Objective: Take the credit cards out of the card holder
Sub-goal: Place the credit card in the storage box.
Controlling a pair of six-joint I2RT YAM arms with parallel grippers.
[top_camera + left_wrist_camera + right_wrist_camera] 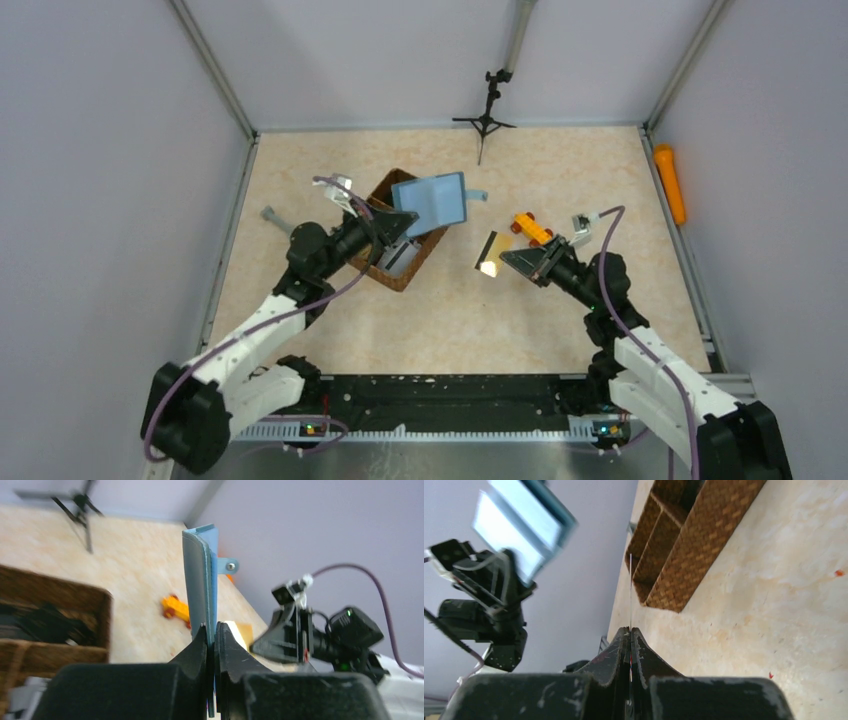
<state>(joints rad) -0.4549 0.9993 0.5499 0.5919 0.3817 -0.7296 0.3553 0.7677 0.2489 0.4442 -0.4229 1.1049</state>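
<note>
Beige marbled table [450, 320] between grey walls, and we see both arms with something in their grip

We find the left gripper [408, 223] clamped on the lower edge of the teal-blue card holder [432, 200], which it holds up off the table above the far corner of the brown woven basket [420, 262]; from the left wrist the holder stands upright, edge-on, between the closed jaws. We see the right gripper [510, 260] pinched on a thin, shiny card [489, 255] near the table's middle, well apart from the holder; from its own wrist the card is only a fine line. An orange toy car [531, 228] lies just beyond, and a small black tripod [487, 112] stands at the far edge
</note>
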